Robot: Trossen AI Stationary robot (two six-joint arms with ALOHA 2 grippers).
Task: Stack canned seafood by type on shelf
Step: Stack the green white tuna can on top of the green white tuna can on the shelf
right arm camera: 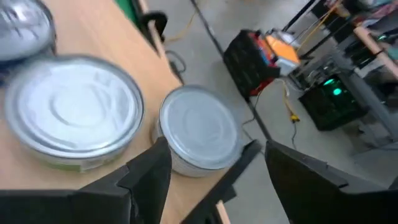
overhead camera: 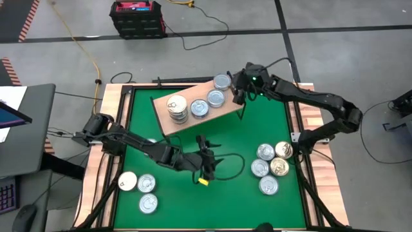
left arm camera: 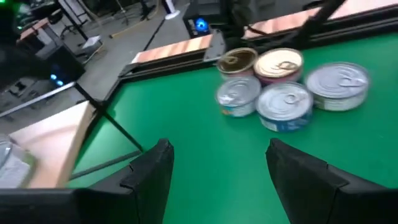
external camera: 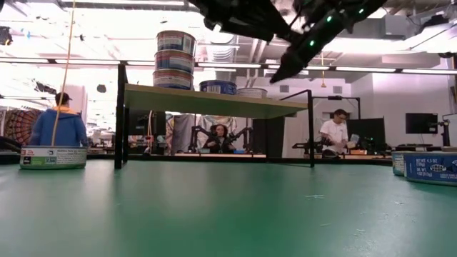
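The shelf (overhead camera: 193,113) sits tilted on the far half of the green table (overhead camera: 257,129), a light wood board on thin black legs. On it there's a stack of tins (overhead camera: 177,108) at its left end (cream top on the uppermost one; from the low view it looks like three high). A silver tin (overhead camera: 199,108) sits just beside the stack, another silver tin (overhead camera: 215,98) comes next, and a last tin (overhead camera: 221,82) sits at the shelf's right end, right at the corner.

The right gripper (overhead camera: 239,90) hangs just beside that corner tin, jaws spread wide and holding nothing. The right wrist view looks down past both fingers at the tin, which sits ahead of them, not between them.

The left gripper (overhead camera: 207,161) hovers over the middle of the table in front of the shelf, jaws also wide open and empty. There's only bare green between its fingers in its wrist view.

Loose tins are split in two bunches, plus a lone silver one partly hidden by the left arm. Near the right edge is a cluster of five (overhead camera: 270,164), touching or nearly touching, two with gold lids and the rest silver. At the near left corner there are three more: a cream-topped tin (overhead camera: 127,181) touching a silver one (overhead camera: 147,183), and another silver one (overhead camera: 149,203) just in front of them.

People show in the room behind the table in the low view (well off from the arms).
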